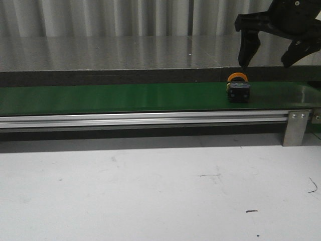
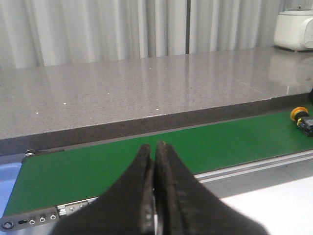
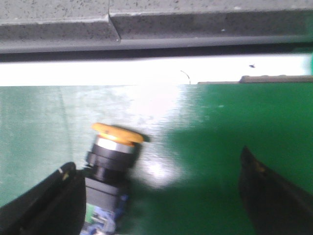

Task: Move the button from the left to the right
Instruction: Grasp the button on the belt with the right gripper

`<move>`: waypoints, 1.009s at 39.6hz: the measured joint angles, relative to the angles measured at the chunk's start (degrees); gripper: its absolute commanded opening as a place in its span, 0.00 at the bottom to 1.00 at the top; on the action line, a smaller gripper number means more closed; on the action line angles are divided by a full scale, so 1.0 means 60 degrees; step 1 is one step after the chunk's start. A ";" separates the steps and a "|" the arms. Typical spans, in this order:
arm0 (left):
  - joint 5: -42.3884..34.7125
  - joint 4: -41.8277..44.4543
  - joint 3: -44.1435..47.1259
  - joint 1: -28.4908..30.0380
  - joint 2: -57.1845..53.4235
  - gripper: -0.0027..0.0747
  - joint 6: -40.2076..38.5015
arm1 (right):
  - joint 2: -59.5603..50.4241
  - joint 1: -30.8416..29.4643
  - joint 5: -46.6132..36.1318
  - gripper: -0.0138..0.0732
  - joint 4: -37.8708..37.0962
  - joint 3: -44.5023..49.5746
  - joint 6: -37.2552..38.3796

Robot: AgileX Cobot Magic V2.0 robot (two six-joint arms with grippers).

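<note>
Green belt carries the button beneath the spread right tool.

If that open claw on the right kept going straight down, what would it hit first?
Probably the button on the green belt: the right end effector hangs open above it, one finger beside its body. Depth is uncertain.

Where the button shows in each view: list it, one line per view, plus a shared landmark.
Front: button on the belt's right part, below the right end effector.
Left wrist: far right edge.
Right wrist: lower left, beside one finger.
Shared landmark: green belt.
</note>
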 measured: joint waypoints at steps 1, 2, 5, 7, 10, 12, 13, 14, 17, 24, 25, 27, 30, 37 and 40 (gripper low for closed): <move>0.0000 0.0000 0.0000 0.0000 0.0000 0.01 0.0000 | 0.0085 0.0000 0.0021 0.90 0.0046 -0.0041 0.0000; 0.0000 0.0000 0.0000 0.0000 0.0000 0.01 0.0000 | 0.0143 0.0000 0.0076 0.90 0.0148 -0.0120 0.0019; 0.0000 0.0000 0.0000 0.0000 0.0000 0.01 0.0000 | 0.0361 0.0000 0.0161 0.90 0.0314 -0.0245 0.0019; 0.0000 0.0000 0.0000 0.0000 0.0000 0.01 0.0000 | 0.0511 0.0000 0.0163 0.90 0.0372 -0.0304 0.0019; 0.0000 0.0000 0.0000 0.0000 0.0000 0.01 0.0000 | 0.0726 0.0000 0.0179 0.90 0.0393 -0.0325 0.0019; 0.0000 0.0000 0.0000 0.0000 0.0000 0.01 0.0000 | 0.0857 0.0000 0.0218 0.90 0.0412 -0.0325 0.0019; 0.0000 0.0000 0.0000 0.0000 0.0000 0.01 0.0000 | 0.0921 0.0000 0.0238 0.90 0.0412 -0.0325 0.0019; 0.0000 0.0000 0.0000 0.0000 0.0000 0.01 0.0000 | 0.0967 0.0000 0.0280 0.88 0.0412 -0.0325 0.0019; 0.0000 0.0000 0.0000 0.0000 0.0000 0.01 0.0000 | 0.1012 0.0000 0.0362 0.79 0.0412 -0.0325 0.0019; 0.0000 0.0000 0.0000 0.0000 0.0000 0.01 0.0000 | 0.1025 0.0000 0.0502 0.47 0.0412 -0.0325 0.0019; 0.0000 0.0000 0.0000 0.0000 0.0000 0.01 0.0000 | 0.1025 0.0000 0.0542 0.44 0.0412 -0.0325 0.0019; 0.0000 0.0000 0.0000 0.0000 0.0000 0.01 0.0000 | 0.1025 0.0000 0.0587 0.40 0.0412 -0.0325 0.0019; 0.0000 0.0000 0.0000 0.0000 0.0000 0.01 0.0000 | 0.1025 -0.0019 0.0629 0.39 0.0412 -0.0325 0.0039; 0.0000 0.0000 0.0000 0.0000 0.0000 0.01 0.0000 | 0.0818 -0.0268 0.0927 0.39 0.0392 -0.0482 0.0039; 0.0000 0.0000 0.0000 0.0000 0.0000 0.01 0.0000 | 0.0610 -0.0664 0.0982 0.39 0.0392 -0.0603 0.0039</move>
